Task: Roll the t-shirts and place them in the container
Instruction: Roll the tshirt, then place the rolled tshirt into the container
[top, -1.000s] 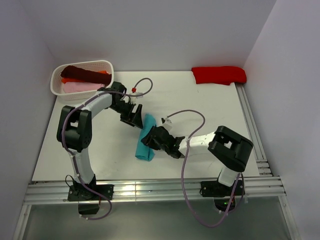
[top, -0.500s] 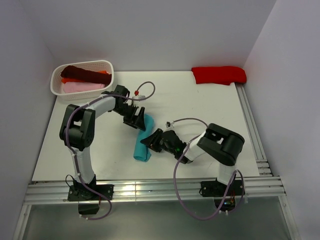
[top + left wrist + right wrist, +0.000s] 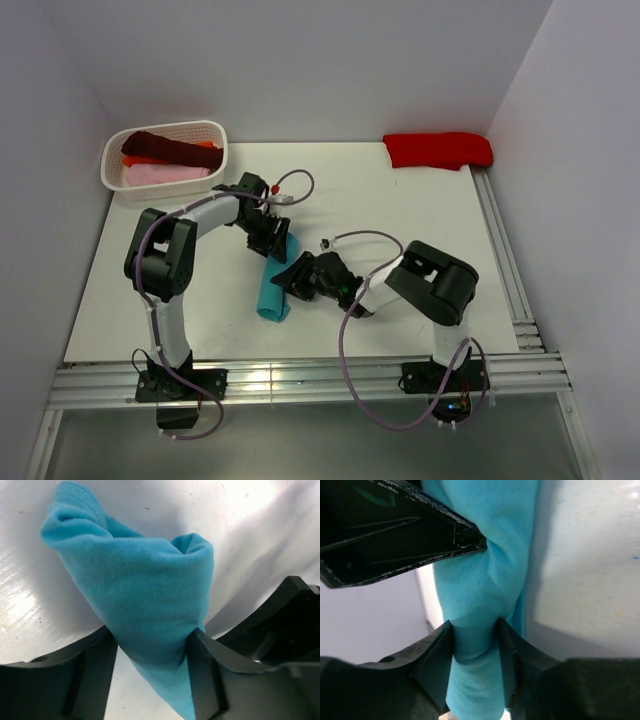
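Observation:
The teal t-shirt [image 3: 272,300] lies rolled into a long bundle near the middle of the table. My left gripper [image 3: 272,236] is shut on its far end; in the left wrist view the cloth [image 3: 145,595] bulges out between the two fingers [image 3: 95,672]. My right gripper [image 3: 297,280] is shut on the roll's middle from the right, its fingers [image 3: 440,662] squeezing the teal cloth [image 3: 480,590]. The left gripper's finger [image 3: 395,530] shows just above in the right wrist view.
A white basket [image 3: 170,127] at the back left holds a maroon shirt [image 3: 170,148], a pink one [image 3: 160,173] and an orange one [image 3: 207,146]. A folded red shirt [image 3: 438,150] lies at the back right. A rail [image 3: 500,250] runs along the table's right edge.
The left gripper has closed on the far end of the teal roll. The right gripper has slid left along with the roll, which now lies a little further left.

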Tool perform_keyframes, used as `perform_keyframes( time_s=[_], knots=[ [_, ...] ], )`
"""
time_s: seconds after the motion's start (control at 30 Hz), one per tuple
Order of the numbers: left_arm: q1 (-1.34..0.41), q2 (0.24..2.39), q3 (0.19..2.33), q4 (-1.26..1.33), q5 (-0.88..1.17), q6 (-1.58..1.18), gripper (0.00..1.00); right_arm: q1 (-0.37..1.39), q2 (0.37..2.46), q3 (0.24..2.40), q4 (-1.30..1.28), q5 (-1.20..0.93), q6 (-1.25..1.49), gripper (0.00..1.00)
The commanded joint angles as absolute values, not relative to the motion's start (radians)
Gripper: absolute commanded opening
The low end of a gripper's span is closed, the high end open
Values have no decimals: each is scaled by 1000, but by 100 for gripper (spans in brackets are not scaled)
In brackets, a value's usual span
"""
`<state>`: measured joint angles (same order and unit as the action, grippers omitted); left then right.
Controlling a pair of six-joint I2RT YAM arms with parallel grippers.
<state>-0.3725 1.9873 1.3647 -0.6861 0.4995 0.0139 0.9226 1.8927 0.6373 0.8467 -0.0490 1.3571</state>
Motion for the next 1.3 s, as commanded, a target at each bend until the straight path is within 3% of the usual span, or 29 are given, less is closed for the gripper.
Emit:
perform_keyframes(
  time_s=[0.0,0.17,0.47,0.6,0.83,1.03,1.27],
  knots=[
    [-396,2008,1368,-646,305,12,57,920,1843,687,571,-9,1301,47],
    [-414,2020,1367,-644,264,9,51,939,1743,738,344,96,1233,59],
    [-436,2019,1365,-637,226,-29,50,1025,1672,963,-31,295,1134,61],
    [-446,2020,1374,-641,207,-32,50,1057,1739,1072,-127,324,1117,61],
    [-462,2036,1393,-660,195,-29,51,1089,1835,1166,-281,361,1115,50],
    [-460,2028,1427,-690,221,-11,63,1097,1902,1209,-353,367,1121,39],
    [-417,1987,1456,-765,386,69,80,1095,1911,1192,-364,371,1140,34]
  ],
)
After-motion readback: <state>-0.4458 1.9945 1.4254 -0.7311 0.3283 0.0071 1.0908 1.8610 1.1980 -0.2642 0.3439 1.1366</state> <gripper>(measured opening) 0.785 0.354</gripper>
